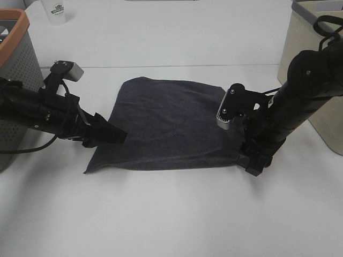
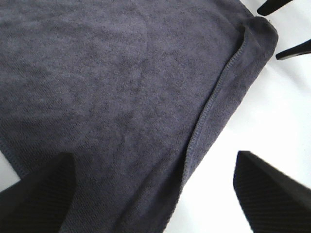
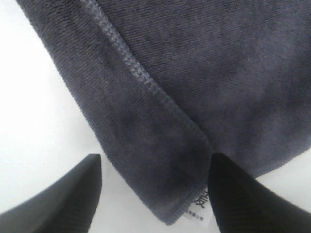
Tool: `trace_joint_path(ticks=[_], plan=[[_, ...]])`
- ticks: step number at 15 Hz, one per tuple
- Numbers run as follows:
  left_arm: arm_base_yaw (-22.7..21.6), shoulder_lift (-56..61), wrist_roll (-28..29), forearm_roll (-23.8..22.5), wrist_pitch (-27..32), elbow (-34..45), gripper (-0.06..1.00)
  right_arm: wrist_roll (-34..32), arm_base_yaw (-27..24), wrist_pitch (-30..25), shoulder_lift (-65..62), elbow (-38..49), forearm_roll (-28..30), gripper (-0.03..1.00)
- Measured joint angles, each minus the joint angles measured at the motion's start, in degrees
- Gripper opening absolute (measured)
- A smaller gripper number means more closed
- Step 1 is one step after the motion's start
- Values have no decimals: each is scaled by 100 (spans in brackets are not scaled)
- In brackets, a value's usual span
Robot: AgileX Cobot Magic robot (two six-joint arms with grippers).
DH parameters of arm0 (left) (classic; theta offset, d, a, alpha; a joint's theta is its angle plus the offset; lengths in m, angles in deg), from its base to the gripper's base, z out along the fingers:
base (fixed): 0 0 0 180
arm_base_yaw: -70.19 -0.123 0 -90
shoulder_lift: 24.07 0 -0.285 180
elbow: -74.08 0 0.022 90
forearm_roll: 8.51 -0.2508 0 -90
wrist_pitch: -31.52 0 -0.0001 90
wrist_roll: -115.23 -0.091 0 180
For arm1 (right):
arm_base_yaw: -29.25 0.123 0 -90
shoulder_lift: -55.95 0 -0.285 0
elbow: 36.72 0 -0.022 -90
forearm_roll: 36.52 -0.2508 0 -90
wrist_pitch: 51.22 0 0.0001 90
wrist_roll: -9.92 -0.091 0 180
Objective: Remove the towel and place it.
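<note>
The dark charcoal towel (image 1: 166,123) lies spread flat on the white table (image 1: 171,214). My left gripper (image 1: 110,134) is low over the towel's left edge, open, and its jaws straddle the hemmed edge (image 2: 209,111) without pinching it. My right gripper (image 1: 252,163) stands at the towel's near right corner, also open. In the right wrist view that corner (image 3: 170,194) lies between the spread fingers (image 3: 58,199), with a small white tag (image 3: 200,206) beside it. The right gripper's fingertips (image 2: 291,51) show past the towel in the left wrist view.
A grey perforated basket with an orange rim (image 1: 16,64) stands at the left edge behind my left arm. A beige basket (image 1: 316,64) stands at the right behind my right arm. A white cup (image 1: 55,12) sits at the back left.
</note>
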Motion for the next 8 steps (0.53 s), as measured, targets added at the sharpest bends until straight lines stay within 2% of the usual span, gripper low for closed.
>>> trace_joint_path(ticks=[2, 3, 6, 8], plan=[[0, 57, 670, -269, 0, -178, 80, 0, 0, 17, -304, 0, 281, 64], [0, 92, 808, -338, 0, -264, 80, 0, 0, 74, -418, 0, 338, 64], [0, 298, 1770, -1008, 17, -1008, 80, 0, 0, 739, -1140, 0, 527, 64], [0, 435, 2458, -1690, 0, -1684, 79, 0, 0, 1324, -1553, 0, 527, 62]])
